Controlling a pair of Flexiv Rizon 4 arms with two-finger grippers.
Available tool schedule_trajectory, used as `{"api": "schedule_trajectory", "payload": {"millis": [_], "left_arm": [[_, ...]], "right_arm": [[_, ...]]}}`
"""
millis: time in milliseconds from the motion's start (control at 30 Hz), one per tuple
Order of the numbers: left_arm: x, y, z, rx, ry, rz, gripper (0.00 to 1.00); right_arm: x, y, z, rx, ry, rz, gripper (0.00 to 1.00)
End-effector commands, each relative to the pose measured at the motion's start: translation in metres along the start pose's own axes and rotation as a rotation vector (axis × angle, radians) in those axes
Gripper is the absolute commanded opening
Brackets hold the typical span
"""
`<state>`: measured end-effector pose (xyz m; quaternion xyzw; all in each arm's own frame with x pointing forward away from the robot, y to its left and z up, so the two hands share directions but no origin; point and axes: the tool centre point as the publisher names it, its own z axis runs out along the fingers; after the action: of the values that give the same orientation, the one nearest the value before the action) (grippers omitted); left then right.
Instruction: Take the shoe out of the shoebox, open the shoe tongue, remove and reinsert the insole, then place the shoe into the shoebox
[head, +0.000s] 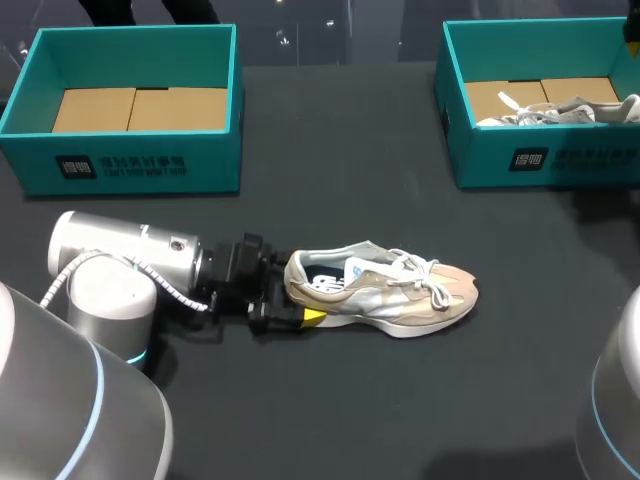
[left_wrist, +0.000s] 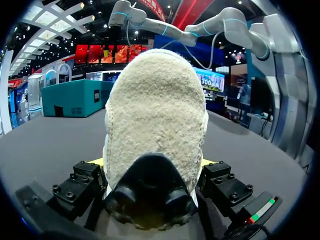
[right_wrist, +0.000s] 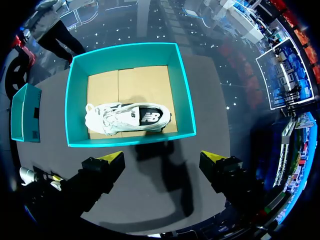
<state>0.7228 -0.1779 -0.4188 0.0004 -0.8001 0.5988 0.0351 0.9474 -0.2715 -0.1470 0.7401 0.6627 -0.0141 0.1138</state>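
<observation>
Black table (head: 330, 400), teal shoebox (head: 130, 165) beyond the left gripper (head: 297, 293), nothing in it but the cardboard floor. The beige shoe (head: 385, 290) lies on its sole with the heel between the left fingers and the toe pointing away from them. The fingers look closed on both sides of the heel, so it is held.

The right gripper (right_wrist: 165, 162) hangs with fingers wide apart and nothing between them. A second shoebox (right_wrist: 182, 90) sits ahead of and below them, with a white shoe (right_wrist: 127, 119) inside.

Likely step: opening the tongue. The left grip should stay low and firm on the heel so the shoe can't skate. The right fingers need to come over the laces (head: 425, 275), pinch the tongue edge only and pull up and toward the toe. Snagging a lace loop would drag the whole shoe.
</observation>
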Motion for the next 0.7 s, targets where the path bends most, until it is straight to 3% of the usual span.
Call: {"api": "schedule_trajectory", "payload": {"millis": [33,700], "left_arm": [[0.002,0.0039,0.0032,0.002,-0.008,0.001,0.0],[0.0023,0.0041,0.0019,0.001,-0.014,0.002,0.0]], "right_arm": [[0.0001,-0.0006,0.0001,-0.001,-0.001,0.001,1.0],[0.0001,-0.0006,0.0001,-0.001,-0.001,0.001,1.0]]}}
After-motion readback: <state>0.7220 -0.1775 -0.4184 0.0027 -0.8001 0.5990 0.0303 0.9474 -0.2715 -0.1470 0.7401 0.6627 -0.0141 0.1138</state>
